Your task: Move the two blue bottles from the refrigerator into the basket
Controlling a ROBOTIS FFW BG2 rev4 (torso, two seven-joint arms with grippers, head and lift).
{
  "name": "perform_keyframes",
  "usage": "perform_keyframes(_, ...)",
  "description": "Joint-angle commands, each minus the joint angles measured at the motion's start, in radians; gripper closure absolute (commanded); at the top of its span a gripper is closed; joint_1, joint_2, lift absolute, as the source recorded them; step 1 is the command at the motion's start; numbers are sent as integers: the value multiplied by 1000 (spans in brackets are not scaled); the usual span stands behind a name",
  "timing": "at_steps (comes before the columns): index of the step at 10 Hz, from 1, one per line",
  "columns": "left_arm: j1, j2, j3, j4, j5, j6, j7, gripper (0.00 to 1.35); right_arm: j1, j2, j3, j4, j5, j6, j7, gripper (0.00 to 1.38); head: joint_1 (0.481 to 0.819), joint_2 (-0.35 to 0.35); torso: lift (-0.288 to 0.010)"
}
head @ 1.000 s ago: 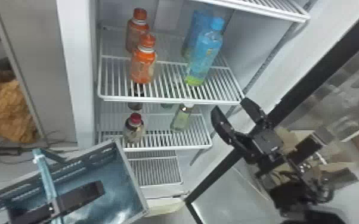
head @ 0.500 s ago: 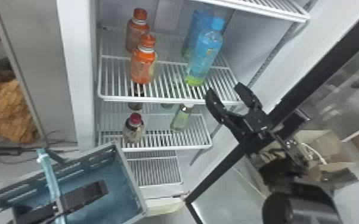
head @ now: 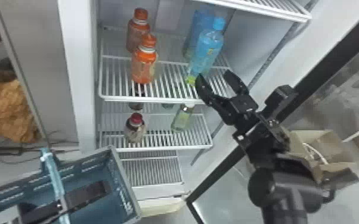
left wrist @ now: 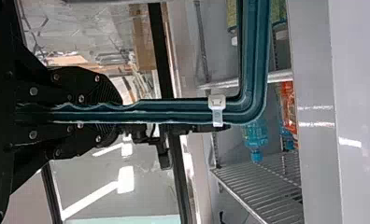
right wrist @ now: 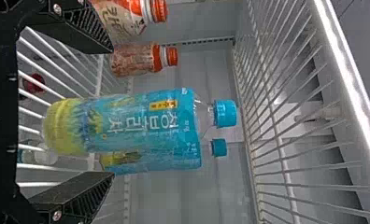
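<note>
Two orange bottles near blue pair

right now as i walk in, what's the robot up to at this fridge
The robot's left gripper is shut on the handle of the basket. Its right gripper is open in front of the two blue bottles, which stand on a shelf with two orange-capped bottles. Neither blue bottle is gripped or in the basket yet.

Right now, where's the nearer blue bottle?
In the head view, the nearer blue bottle stands on the right of the shelf, between the other blue bottle and right gripper.
</note>
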State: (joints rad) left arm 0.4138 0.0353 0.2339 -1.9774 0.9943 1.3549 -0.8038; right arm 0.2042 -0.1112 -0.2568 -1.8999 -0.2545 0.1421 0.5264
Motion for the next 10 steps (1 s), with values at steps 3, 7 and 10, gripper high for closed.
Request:
perform_keyframes(3,-4,0,-11,8,5,-3,0,1202,-101,-15,53,112,9,0,-19,107,695,-327,-10)
perform_keyframes(7,-11,2,-20,22,9,-5,0,1202,-199,-19,73,208,27,0,-49,113,695,-299,-10)
perform_keyframes(10,-11,3,-22,22,11,-8,0,1202,-248,-39,109,269,1,-2,-48,533,695,-292,-10)
